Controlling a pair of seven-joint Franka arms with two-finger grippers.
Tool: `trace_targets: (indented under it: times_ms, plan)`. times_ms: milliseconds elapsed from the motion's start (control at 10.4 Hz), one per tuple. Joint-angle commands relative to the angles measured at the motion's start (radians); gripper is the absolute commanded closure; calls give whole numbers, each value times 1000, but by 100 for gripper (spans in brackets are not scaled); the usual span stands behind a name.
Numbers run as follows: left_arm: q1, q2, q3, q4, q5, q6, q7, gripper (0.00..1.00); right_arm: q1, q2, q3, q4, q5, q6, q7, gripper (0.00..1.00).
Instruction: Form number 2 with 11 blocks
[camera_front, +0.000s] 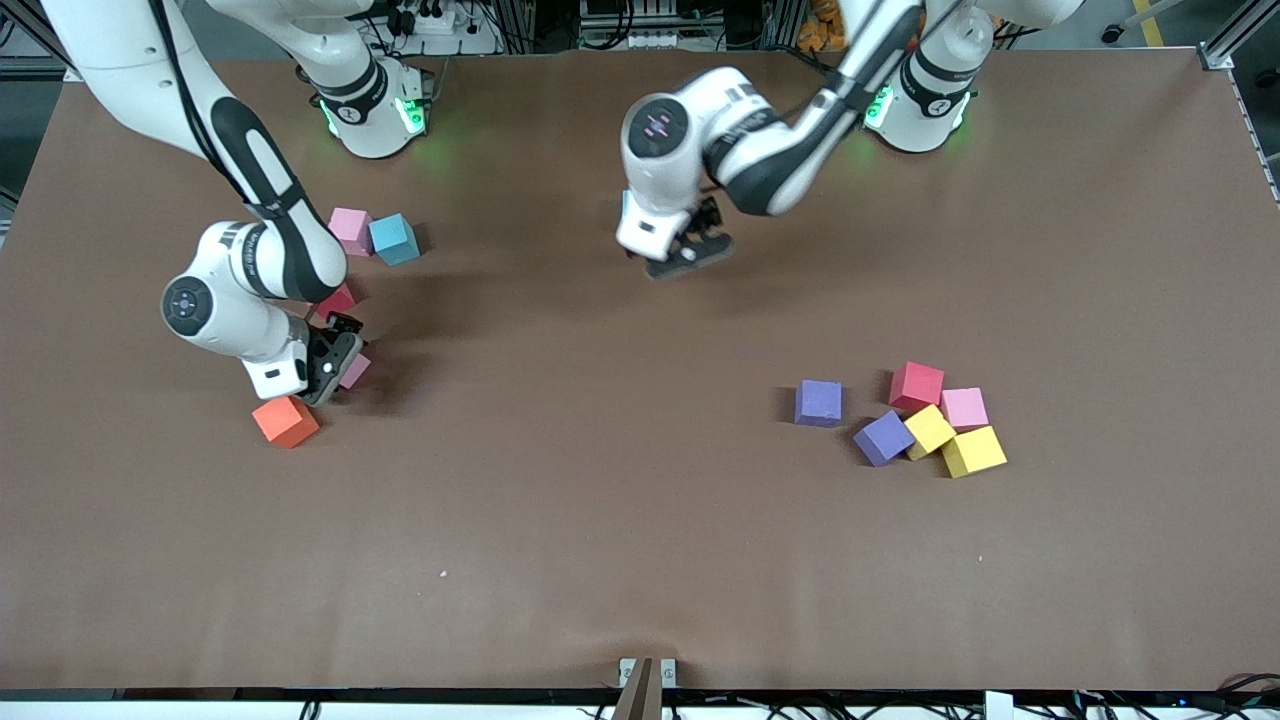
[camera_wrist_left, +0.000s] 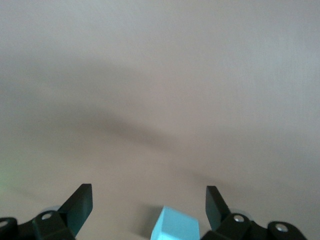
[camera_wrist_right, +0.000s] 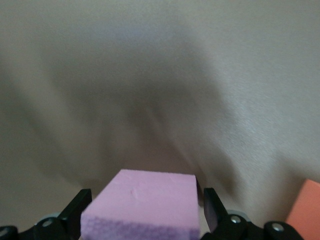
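Observation:
My right gripper (camera_front: 338, 366) is low at the table near the right arm's end. Its open fingers (camera_wrist_right: 82, 205) straddle a pink block (camera_wrist_right: 150, 197) (camera_front: 355, 372) with small gaps. An orange block (camera_front: 285, 421) (camera_wrist_right: 306, 210) lies just beside it, nearer the front camera. My left gripper (camera_front: 690, 255) hangs open over the table's middle. A light blue block (camera_wrist_left: 175, 227) sits on the table well below its fingers (camera_wrist_left: 80, 205), touching neither. The front view hides that block under the hand. No number 2 shows in any view.
Pink (camera_front: 350, 229), blue (camera_front: 394, 239) and a partly hidden red block (camera_front: 338, 300) lie by the right arm. Toward the left arm's end sit two purple (camera_front: 819, 402) (camera_front: 883, 437), a red (camera_front: 917, 386), a pink (camera_front: 965, 407) and two yellow blocks (camera_front: 930, 430) (camera_front: 973, 451).

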Motion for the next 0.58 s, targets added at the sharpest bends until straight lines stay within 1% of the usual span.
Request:
trace_targets:
  times_ms: [0, 97, 193, 290, 386, 483]
  plan:
    - [139, 3, -7, 89, 23, -84, 23, 0, 16, -9, -5, 3, 21, -10, -13, 36]
    - [199, 5, -7, 101, 25, -90, 92, 0, 10, -12, -5, 2, 20, -26, -13, 36]
    - [256, 5, -7, 101, 25, -90, 205, 0, 2, -12, -7, 2, 20, -39, -13, 40]
    - [308, 11, -7, 103, 26, -90, 346, 0, 1, -12, -7, 5, 20, -43, -13, 53]
    - [337, 22, -6, 118, 25, -88, 467, 0, 2, -20, -5, 14, 20, -59, -10, 59]
    - [371, 42, -6, 149, 26, -88, 540, 0, 7, -41, -5, 34, 20, -95, -9, 60]
